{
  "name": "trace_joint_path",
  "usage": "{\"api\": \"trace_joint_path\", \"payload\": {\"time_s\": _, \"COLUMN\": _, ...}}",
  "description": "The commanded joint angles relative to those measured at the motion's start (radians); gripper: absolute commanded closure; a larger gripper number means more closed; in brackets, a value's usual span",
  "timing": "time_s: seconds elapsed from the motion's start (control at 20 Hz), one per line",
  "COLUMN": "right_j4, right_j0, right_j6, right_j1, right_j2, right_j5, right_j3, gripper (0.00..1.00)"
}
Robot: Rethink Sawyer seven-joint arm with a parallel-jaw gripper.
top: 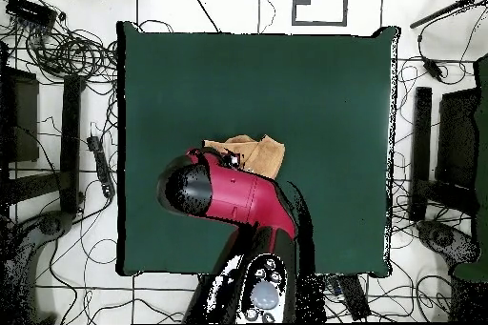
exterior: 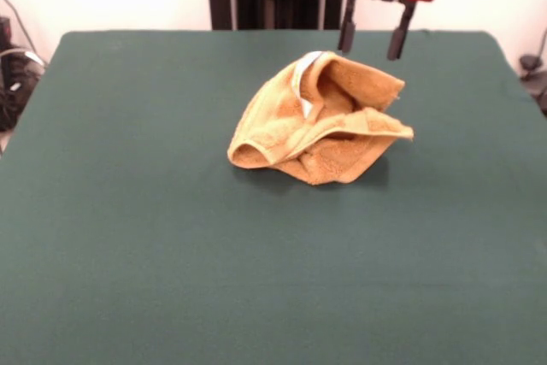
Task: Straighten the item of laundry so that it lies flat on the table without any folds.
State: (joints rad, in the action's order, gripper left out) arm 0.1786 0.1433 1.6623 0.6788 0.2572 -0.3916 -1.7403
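While the black-fingered end effector (exterior: pixel 377 38) hangs open above it, we judge the crumpled orange-tan terry towel (exterior: pixel 320 119) soft, light, best pinched by its raised edge on the dark green cloth-covered desk (exterior: pixel 154 237).

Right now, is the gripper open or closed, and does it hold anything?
Gripper: open and empty, hanging just above the far edge of the crumpled orange-tan terry towel on the dark green cloth-covered table.
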Motion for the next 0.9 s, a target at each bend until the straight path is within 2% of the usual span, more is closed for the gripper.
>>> {"api": "trace_joint_path", "payload": {"time_s": 0.05, "right_j4": -0.017, "right_j0": 0.019, "right_j6": 0.167, "right_j1": -0.077, "right_j2": -0.040, "right_j5": -0.033, "right_j3": 0.042, "gripper": 0.00}}
{"api": "trace_joint_path", "payload": {"time_s": 0.35, "right_j4": -0.086, "right_j0": -0.024, "right_j6": 0.040, "right_j1": -0.102, "right_j2": -0.132, "right_j5": 0.019, "right_j3": 0.045, "gripper": 0.00}}
{"api": "trace_joint_path", "payload": {"time_s": 0.9, "right_j4": -0.166, "right_j0": -0.023, "right_j6": 0.033, "right_j1": -0.116, "right_j2": -0.156, "right_j5": 0.041, "right_j3": 0.070, "gripper": 0.00}}
